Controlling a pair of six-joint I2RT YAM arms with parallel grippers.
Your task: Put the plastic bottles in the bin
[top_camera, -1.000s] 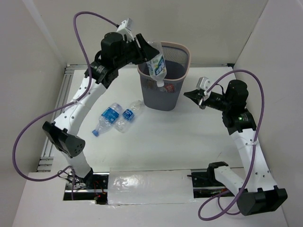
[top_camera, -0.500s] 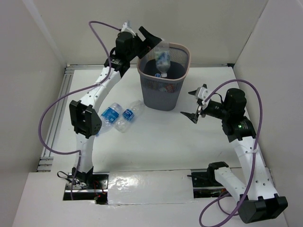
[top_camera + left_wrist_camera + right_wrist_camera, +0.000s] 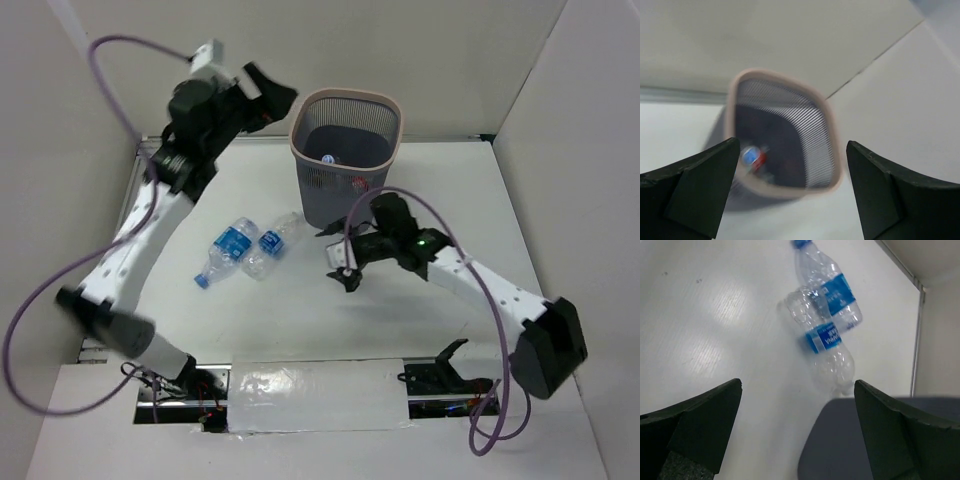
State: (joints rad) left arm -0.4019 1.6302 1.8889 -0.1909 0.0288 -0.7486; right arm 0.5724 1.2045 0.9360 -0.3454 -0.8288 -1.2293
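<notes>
- White desk (image 3: 300,320) and pale walls frame the overhead view. The left pincer (image 3: 272,95), which a second ago tipped a green-and-white-labelled bottle over the bin (image 3: 345,94), now stands wide and empty, swung clear to the bin's left. That bottle has dropped in, and a blue cap (image 3: 328,158) shows inside the mesh.
- Same view: the right pincer (image 3: 335,258), shut a second ago off to the bin's right, has spread wide and crossed to the bin's front. It sits near the two bottles left on the desk, the capped bottle (image 3: 228,248) and the crumpled bottle (image 3: 272,245), which lie touching. Those two look like all that remains, with the right arm placed to take one.
- Left wrist view, smeared by motion: the bin (image 3: 832,150) sits between the black fingers of the left pincer (image 3: 791,145), which holds nothing. Its pale pinkish rim rings dark mesh, and a blue-and-red blur (image 3: 754,157) lies low inside.
- Right wrist view: the right pincer (image 3: 797,385) gapes over bare desk (image 3: 700,315). Ahead lie the capped bottle (image 3: 827,282) and the crumpled bottle (image 3: 825,347), both clear with blue labels, overlapping. A grey blur at the lower right is probably the bin's wall.
</notes>
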